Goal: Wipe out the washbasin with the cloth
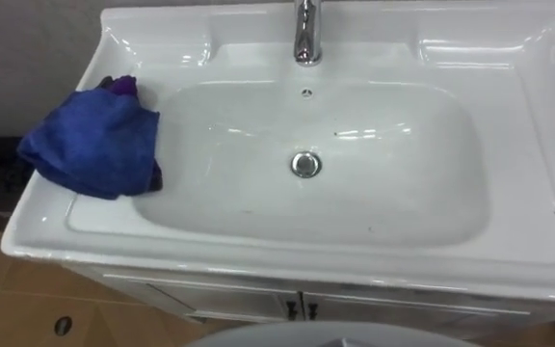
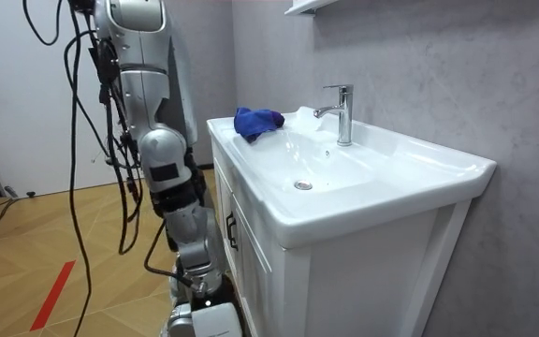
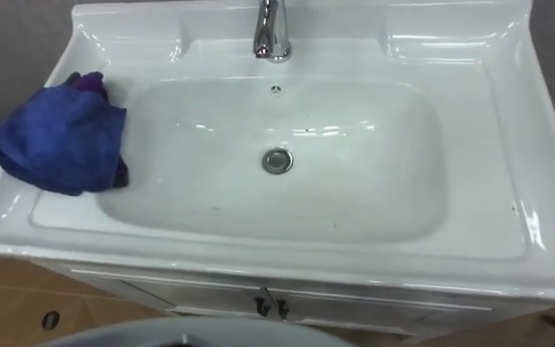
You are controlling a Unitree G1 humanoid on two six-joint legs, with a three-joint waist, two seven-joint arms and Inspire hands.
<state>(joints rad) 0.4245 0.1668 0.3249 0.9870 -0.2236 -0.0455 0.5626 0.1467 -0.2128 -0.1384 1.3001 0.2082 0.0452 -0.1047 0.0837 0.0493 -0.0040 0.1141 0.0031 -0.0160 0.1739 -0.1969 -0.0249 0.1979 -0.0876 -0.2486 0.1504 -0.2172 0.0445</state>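
Observation:
A white basin [image 1: 374,154] [image 3: 355,145] [image 2: 335,168] is set in a white cabinet, with a metal drain [image 1: 305,164] [image 3: 277,160] [image 2: 303,185] at its middle. A crumpled blue cloth [image 1: 94,140] [image 3: 61,135] [image 2: 255,121] lies on the basin's left ledge, partly over the bowl's edge. In the room view I stand close before the cabinet front, facing the basin.
A chrome tap [image 1: 305,34] [image 3: 272,31] [image 2: 342,112] stands at the back middle of the basin. The cabinet doors [image 2: 241,253] have dark handles [image 1: 298,309]. A grey wall [image 2: 419,65] is behind the basin, and wooden floor [image 2: 36,253] lies to the room view's left.

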